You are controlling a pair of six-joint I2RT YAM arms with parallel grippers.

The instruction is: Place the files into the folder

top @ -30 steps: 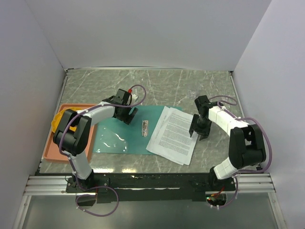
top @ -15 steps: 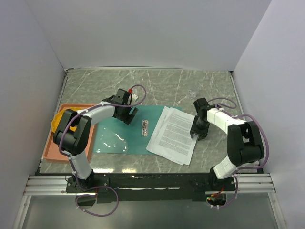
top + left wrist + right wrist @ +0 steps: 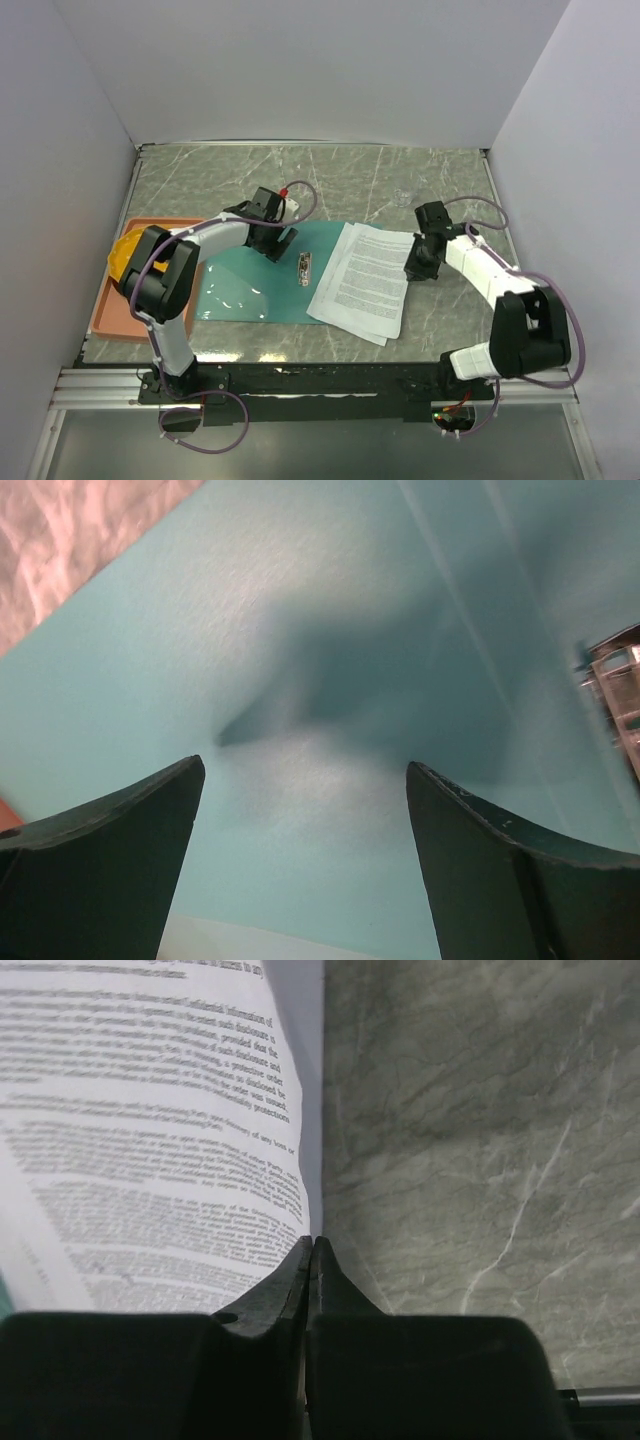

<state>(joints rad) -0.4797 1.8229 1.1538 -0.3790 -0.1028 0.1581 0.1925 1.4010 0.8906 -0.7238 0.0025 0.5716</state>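
1. Counter (image 3: 420, 170) is grey marble-look. An orange tray (image 3: 105, 310) sits at its left edge with something yellow (image 3: 122, 250) in it, and a small clear object (image 3: 403, 196) lies toward the back – too small to identify.
2. Folder (image 3: 260, 275) lies open and flat left of centre, its metal clip (image 3: 305, 268) at the spine. The left arm reaches over its rear part.
3. Files (image 3: 362, 280) are a loose stack just right of the clip, overlapping the folder's right edge. Long axis runs near-to-far, tilted slightly clockwise; the sheets are fanned at the near corner.
4. Left pincer (image 3: 305, 860) is released – jaws wide, hovering close over the teal cover, nothing between them.
5. Right pincer (image 3: 310, 1250) is clenched at the right edge of the files. In the wrist view the sheet edge curls up just ahead of the tips; whether paper is actually pinched, I cannot tell.
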